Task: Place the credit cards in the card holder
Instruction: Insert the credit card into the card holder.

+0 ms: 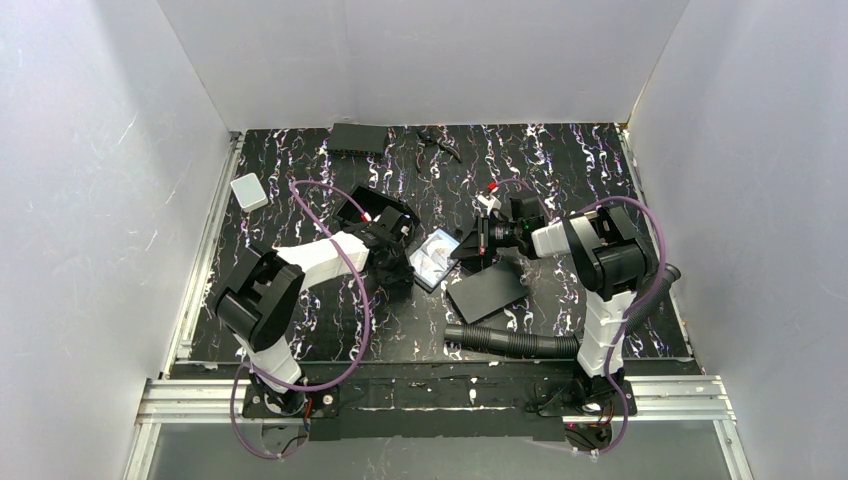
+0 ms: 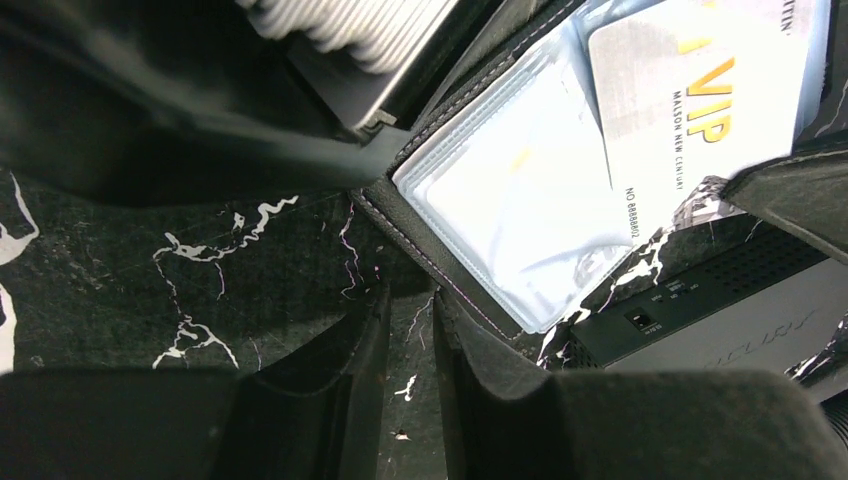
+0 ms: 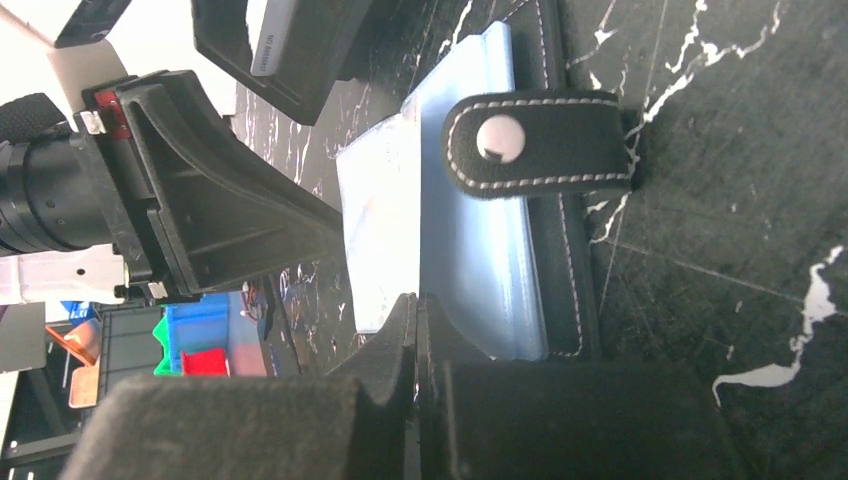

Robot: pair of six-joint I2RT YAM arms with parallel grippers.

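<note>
Cards [image 2: 690,110] lie in the open holder [image 2: 425,260] at mid-frame on the surface [image 1: 560,170]; right end effector [image 3: 416,305] clenched on one card's edge, apparently feeding it in; left end effector [image 2: 412,300] slightly parted, empty, alongside, likely steadying.

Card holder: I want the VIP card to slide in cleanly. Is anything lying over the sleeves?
Yes. The snap strap is folded across the card holder and covers part of its sleeves. The shut right gripper sits at their edge. Nothing else visible blocks them.
</note>
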